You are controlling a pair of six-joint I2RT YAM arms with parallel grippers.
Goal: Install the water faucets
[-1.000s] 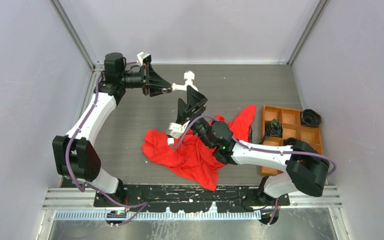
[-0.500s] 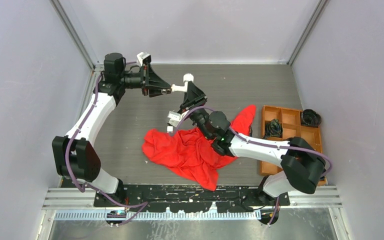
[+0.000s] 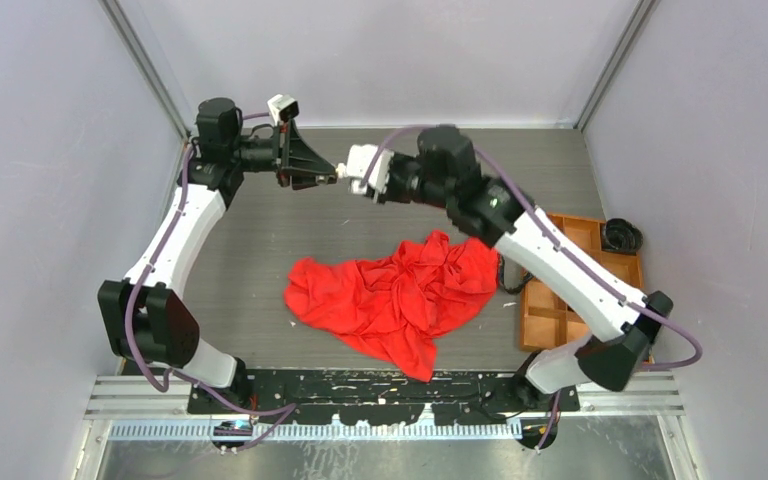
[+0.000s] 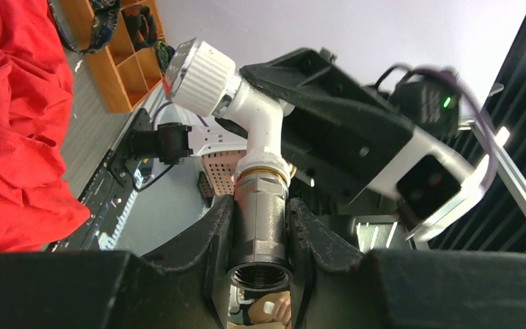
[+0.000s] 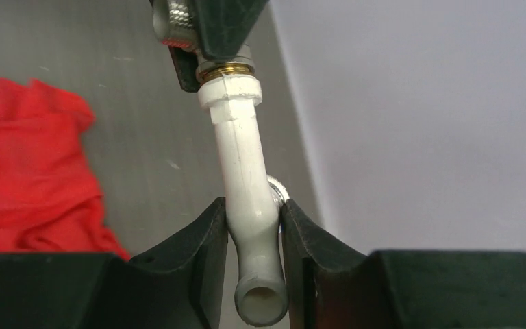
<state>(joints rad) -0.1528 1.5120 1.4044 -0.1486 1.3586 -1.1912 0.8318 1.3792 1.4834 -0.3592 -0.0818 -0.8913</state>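
Above the far part of the grey table [image 3: 260,250], a dark metal fitting [image 4: 260,243] is clamped in the left gripper [image 4: 260,209], the white plastic tap [image 5: 240,151] in the right gripper [image 5: 253,214].

tap [image 5: 241,164] spanning from left claw [image 4: 260,233] to right claw [image 5: 255,236], above the far side of the table [image 3: 260,240], cloth [image 3: 390,300] on the table before both claws, tray [image 3: 580,272] well to the right of the right claw
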